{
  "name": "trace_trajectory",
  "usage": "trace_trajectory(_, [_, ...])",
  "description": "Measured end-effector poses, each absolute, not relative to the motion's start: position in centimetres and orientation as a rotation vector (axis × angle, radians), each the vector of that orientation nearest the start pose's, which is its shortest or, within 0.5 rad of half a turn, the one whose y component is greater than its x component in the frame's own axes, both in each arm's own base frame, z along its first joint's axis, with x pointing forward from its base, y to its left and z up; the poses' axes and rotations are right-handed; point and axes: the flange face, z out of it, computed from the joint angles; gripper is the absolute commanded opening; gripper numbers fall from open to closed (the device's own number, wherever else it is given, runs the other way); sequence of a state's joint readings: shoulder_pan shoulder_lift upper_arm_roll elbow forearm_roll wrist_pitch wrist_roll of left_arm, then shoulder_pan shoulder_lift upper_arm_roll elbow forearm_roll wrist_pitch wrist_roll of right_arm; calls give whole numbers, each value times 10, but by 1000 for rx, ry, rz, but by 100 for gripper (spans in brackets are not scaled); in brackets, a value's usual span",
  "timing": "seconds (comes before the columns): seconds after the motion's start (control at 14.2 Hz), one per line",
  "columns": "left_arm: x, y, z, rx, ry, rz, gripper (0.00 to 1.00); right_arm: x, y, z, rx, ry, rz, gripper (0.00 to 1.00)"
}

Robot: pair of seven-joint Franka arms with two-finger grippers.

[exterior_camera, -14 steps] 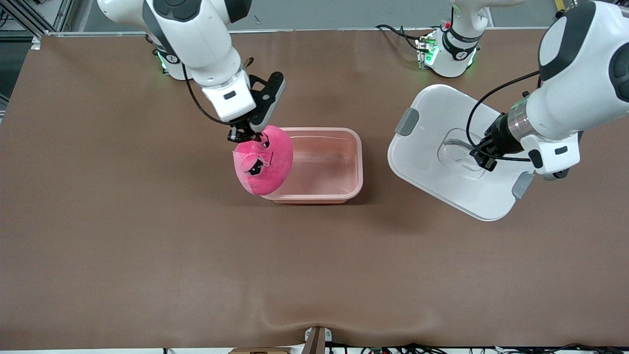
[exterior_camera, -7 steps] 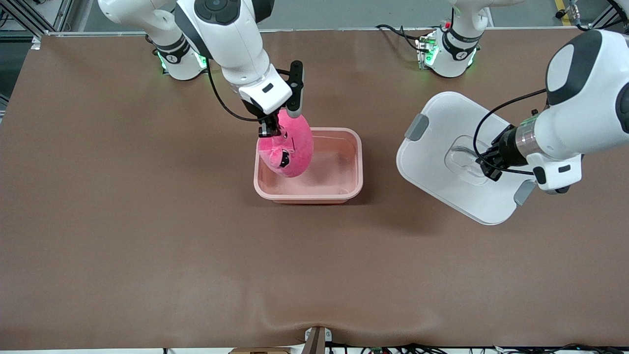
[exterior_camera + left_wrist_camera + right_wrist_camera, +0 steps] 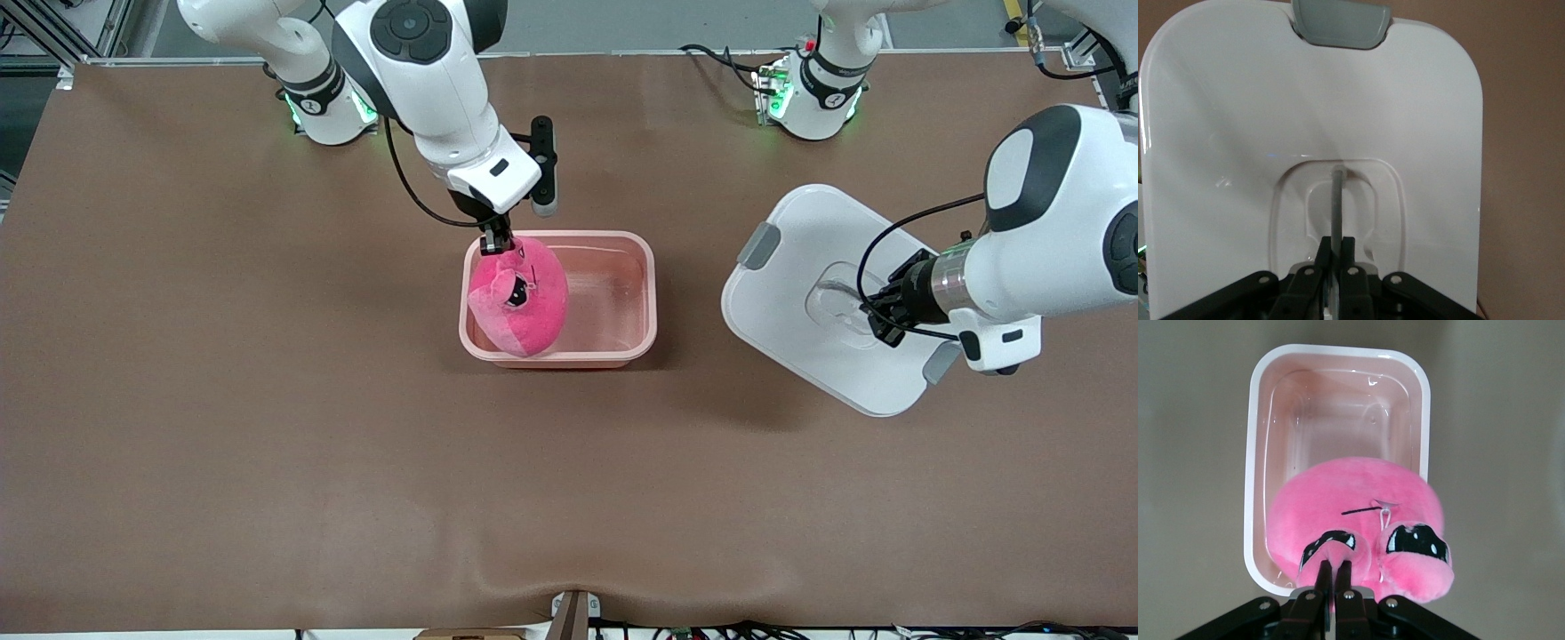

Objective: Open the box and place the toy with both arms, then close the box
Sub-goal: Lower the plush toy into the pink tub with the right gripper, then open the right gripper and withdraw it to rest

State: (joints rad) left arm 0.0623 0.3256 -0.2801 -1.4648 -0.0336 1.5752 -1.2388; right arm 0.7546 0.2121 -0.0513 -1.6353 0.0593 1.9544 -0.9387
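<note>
We note the right gripper [image 3: 491, 241] pinched on a nub of the plush toy [image 3: 520, 296], which hangs above the pink tub [image 3: 642, 293] at the right arm's end. Left gripper [image 3: 880, 318] clamps the white lid [image 3: 791, 284] by its handle, well apart.

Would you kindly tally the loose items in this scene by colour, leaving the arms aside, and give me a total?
Pink: 2, the toy and the open tub beneath it.
White: 1, the lid with grey clips, held up toward the left arm's end of the table.
Total: 3.
</note>
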Motion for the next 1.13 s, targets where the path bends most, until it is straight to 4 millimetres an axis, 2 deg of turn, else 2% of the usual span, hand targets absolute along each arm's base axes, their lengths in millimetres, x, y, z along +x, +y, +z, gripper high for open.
trace_trajectory(0.35, [633,-116,475,-2692,-1537,346,0,495,403,499,2138,2330,169,0])
trace_trajectory(0.91, [653,-103,466,-2742,-1543,299,0,502,395,499,2127,2337,170,0])
trace_trajectory(0.98, [654,-103,463,-2743,-1543,299,0,504,393,499,2130,2333,170,9])
trace_trajectory(1.06, [655,-103,462,-2744,-1543,300,0,504,392,499,2132,2331,171,30])
trace_trajectory(1.13, [655,-103,461,-2744,-1544,300,0,504,392,499,2133,2330,171,58])
